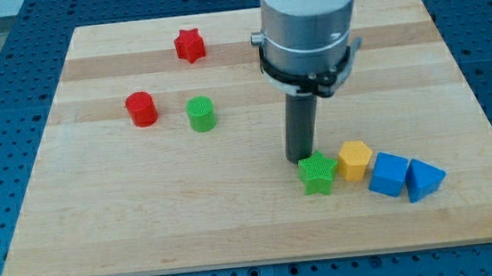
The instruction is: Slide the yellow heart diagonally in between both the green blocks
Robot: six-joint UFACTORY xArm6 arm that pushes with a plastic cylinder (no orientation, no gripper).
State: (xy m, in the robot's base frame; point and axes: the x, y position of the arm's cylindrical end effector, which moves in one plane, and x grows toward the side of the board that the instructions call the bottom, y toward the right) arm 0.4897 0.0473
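Observation:
The yellow block [354, 160], a hexagonal prism, sits at the view's lower right, touching the right side of the green star [318, 173]. The green cylinder [200, 113] stands well off to the upper left. My tip [301, 157] is at the green star's upper left edge, close to or touching it, and to the left of the yellow block. The arm's white and black body [308, 25] rises above the tip.
A blue cube [389, 175] and a blue triangular block [425, 179] lie in a row right of the yellow block. A red cylinder [141, 109] stands left of the green cylinder. A red star [190, 45] lies near the board's top. The wooden board [102, 222] rests on a blue perforated table.

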